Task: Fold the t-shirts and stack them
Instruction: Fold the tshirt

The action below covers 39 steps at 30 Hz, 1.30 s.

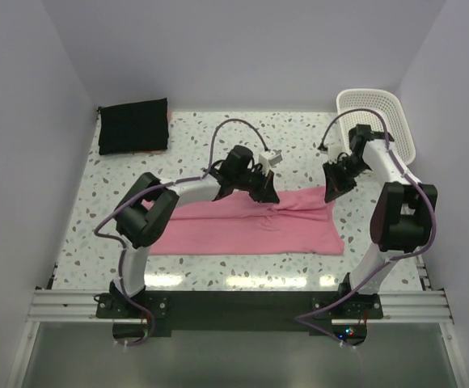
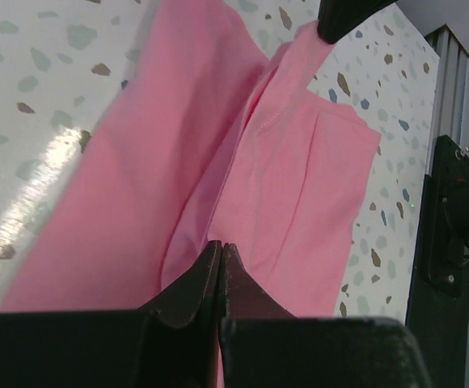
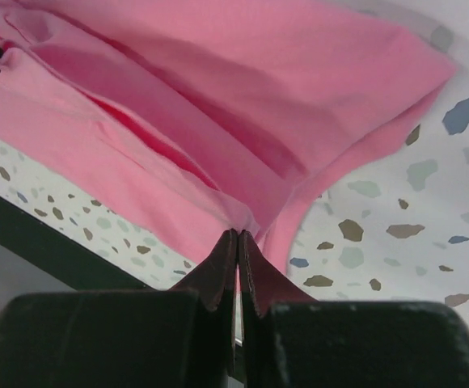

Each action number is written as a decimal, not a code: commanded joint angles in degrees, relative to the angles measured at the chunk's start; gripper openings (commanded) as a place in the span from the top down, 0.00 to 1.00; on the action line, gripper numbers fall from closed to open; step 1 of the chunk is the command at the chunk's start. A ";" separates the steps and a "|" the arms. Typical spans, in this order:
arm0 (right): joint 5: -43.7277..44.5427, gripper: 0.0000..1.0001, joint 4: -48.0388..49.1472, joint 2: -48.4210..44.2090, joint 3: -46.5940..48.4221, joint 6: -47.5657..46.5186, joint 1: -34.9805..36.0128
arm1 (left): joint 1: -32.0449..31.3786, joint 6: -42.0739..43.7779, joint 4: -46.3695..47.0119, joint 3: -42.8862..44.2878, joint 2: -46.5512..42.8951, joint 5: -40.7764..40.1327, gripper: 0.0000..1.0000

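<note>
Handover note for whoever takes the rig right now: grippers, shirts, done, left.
Grippers: the left gripper has its jaws shut on a fold at the far edge of the pink t-shirt, about mid-length. The right gripper has its jaws shut on the shirt's far right corner.
Things: the pink t-shirt lies as a long creased strip across the middle of the table. The black t-shirt is at the far left corner. The white basket is at the far right.
Done: the black one is folded.
Left: finish folding the pink one, then stack the two.
</note>
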 commanded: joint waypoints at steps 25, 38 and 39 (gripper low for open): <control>2.49 1.00 -4.57 -12.56 -15.89 -11.23 -0.27 | -6.66 6.92 -5.07 -13.00 -10.88 4.36 1.00; 5.13 1.00 -3.34 -11.69 -18.28 -14.40 -0.27 | -8.16 9.11 -10.87 -12.40 -8.86 3.22 1.00; 4.95 1.00 -3.34 -11.24 -17.75 -14.14 -0.27 | -8.16 9.90 -11.13 -12.39 -9.21 2.52 1.00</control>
